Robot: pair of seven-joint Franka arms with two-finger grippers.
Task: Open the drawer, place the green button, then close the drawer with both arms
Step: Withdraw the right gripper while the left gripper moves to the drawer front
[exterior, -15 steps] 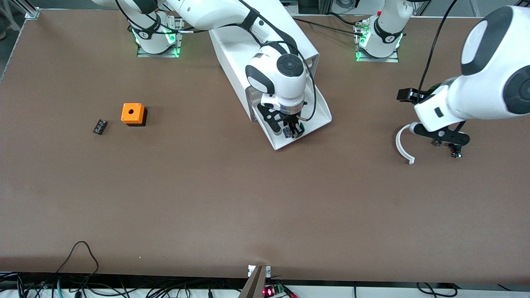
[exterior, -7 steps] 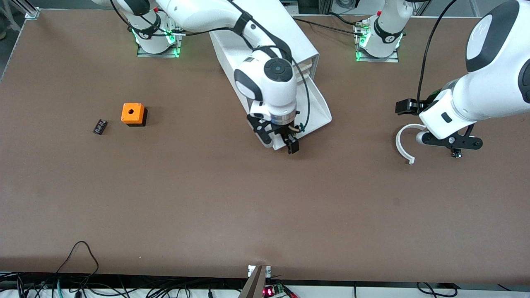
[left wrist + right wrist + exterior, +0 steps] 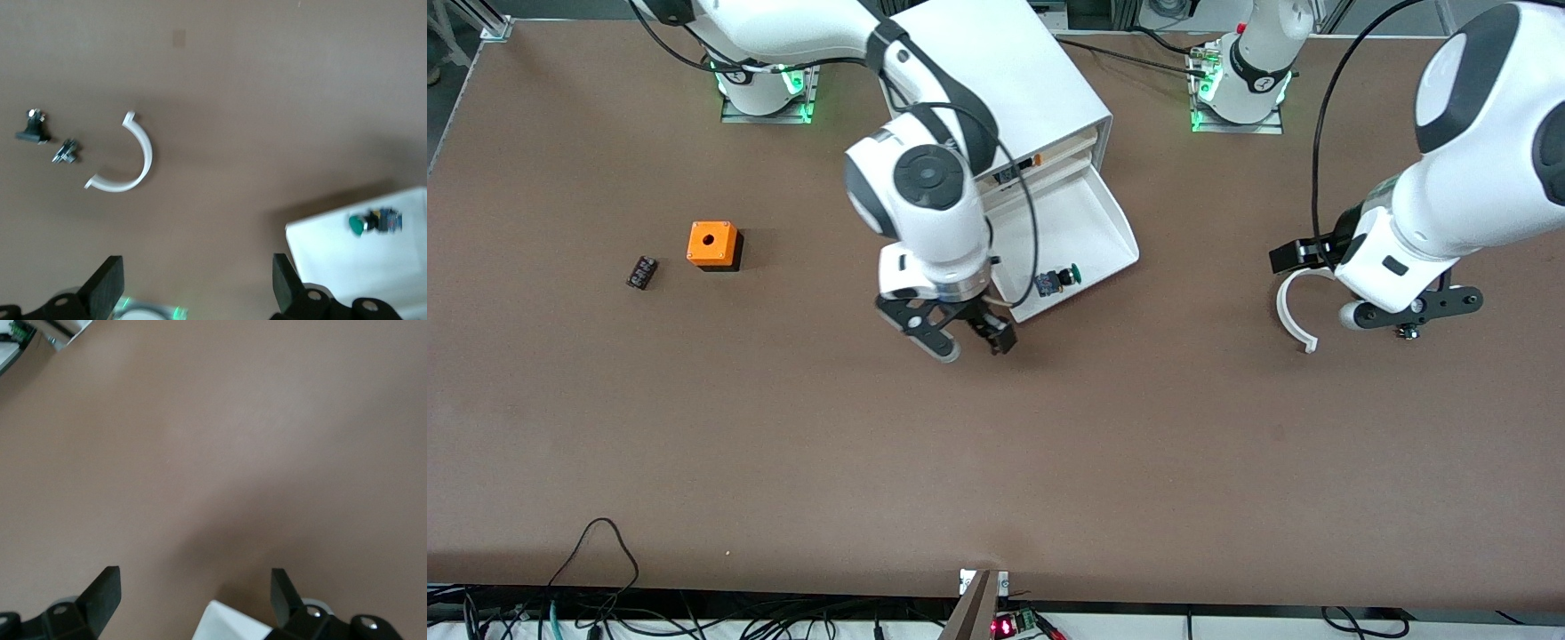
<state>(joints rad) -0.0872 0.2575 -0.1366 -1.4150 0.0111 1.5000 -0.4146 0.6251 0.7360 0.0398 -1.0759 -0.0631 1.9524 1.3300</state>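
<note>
The button [image 3: 1065,276] is now lying in the drawer [image 3: 1080,233], near the drawer's outer lip, green cap pointing toward the left arm's end of the table; the left wrist view is showing it there too [image 3: 365,223], resting on the white tray floor. A second ago the right gripper [image 3: 967,336] was down inside that drawer over the same spot; now it is hanging over bare table just off the drawer's front corner, toward the front edge, with its fingers spread wide and nothing between them. So the release is done and the right arm is pulling clear. The drawer is standing fully pulled out of the cabinet [image 3: 996,71], which is sitting at the back edge of the table between the two bases. By my reading, only the closing is left. The left gripper [image 3: 1409,307] is hovering toward the left arm's end of the table, just beside the white curved piece [image 3: 1291,311], fingers apart and empty, and it is drifting slightly compared with a moment back. The orange box [image 3: 712,244] and the small black part [image 3: 641,271] are sitting untouched toward the right arm's end.
</note>
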